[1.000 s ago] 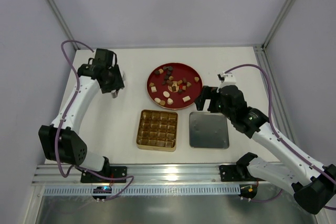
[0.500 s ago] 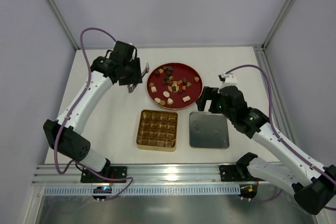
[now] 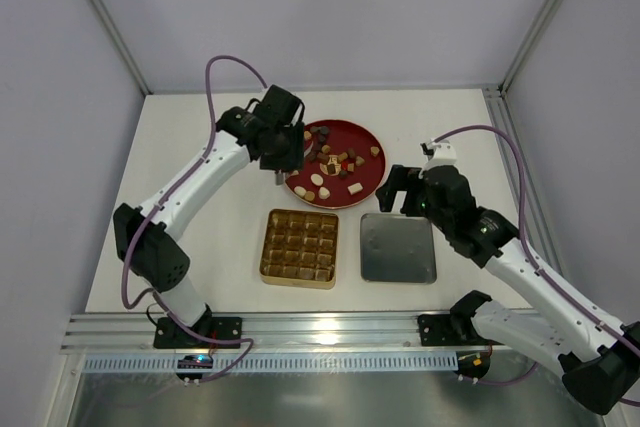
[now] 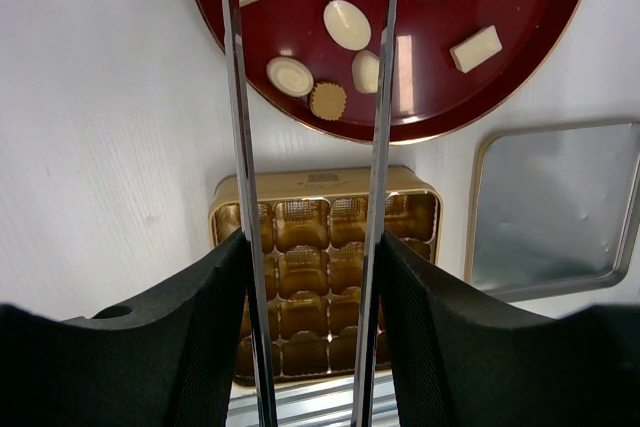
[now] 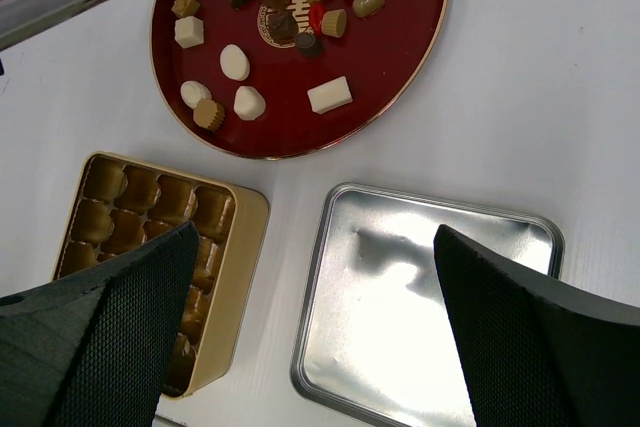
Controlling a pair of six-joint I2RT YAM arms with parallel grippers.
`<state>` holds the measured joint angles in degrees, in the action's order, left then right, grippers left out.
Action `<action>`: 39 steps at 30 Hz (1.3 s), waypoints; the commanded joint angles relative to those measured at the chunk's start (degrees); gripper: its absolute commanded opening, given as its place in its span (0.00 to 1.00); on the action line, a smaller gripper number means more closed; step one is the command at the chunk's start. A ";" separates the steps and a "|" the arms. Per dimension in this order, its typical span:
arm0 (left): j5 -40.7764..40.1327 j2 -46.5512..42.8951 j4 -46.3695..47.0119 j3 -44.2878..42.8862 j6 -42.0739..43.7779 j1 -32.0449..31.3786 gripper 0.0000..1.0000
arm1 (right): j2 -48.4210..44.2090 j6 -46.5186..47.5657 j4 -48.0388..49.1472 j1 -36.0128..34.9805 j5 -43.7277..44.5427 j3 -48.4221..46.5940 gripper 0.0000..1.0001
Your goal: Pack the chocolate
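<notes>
Left gripper [image 4: 312,247]: clenched on a pair of tongs, black fingers pressing the outsides of the two metal arms; held above the table, at about 9 o'clock of the plate in the top view.
Tongs [image 4: 237,107]: long, thin and shiny; arms apart with nothing seen between them; run out over the 9 o'clock part of the plate; forked tips show in the right wrist view, just at the plate's edge.
Table [image 3: 230,237]: white and flat; carries box, plate and lid.
Box [image 3: 300,247]: gold, square, gridded into small cells; lies at 6 o'clock of the plate, near but not touching it.
Chocolate [image 5: 330,94]: all pieces seen lie on the plate. Cream pieces spread toward 6 to 8 o'clock, dark brown ones toward 12 o'clock, tan ones at about 2 o'clock, a mixed huddle at the centre. No piece touched by the tongs.
Plate [image 5: 390,57]: round, red, thin gold rim; flat on the table.
Lid [image 3: 398,247]: silver, square, rounded corners, hollow side up; at 3 o'clock of the box, a narrow strip of table between them.
Right gripper [image 5: 315,242]: released, fingers spread wide, holding nothing; hangs above the lid's 12 o'clock edge, at about 4 o'clock of the plate.
</notes>
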<state>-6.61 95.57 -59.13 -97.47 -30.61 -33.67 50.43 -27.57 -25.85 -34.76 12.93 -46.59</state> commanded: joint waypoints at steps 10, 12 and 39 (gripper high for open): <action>-1.30 2.17 0.34 -0.44 -2.79 -5.00 0.51 | -2.18 -0.64 0.09 -0.04 1.84 0.79 1.00; -1.12 2.08 0.42 0.61 -3.31 -5.44 0.51 | -2.62 -0.81 0.44 -0.04 1.84 1.06 1.00; 0.11 5.86 4.11 4.83 -5.42 -6.58 0.50 | -4.12 -0.99 0.62 -0.04 2.10 3.35 1.00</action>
<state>-6.81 101.97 -57.06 -93.06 -35.07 -40.01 47.48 -28.62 -26.00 -34.76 13.78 -43.24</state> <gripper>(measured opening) 0.503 0.996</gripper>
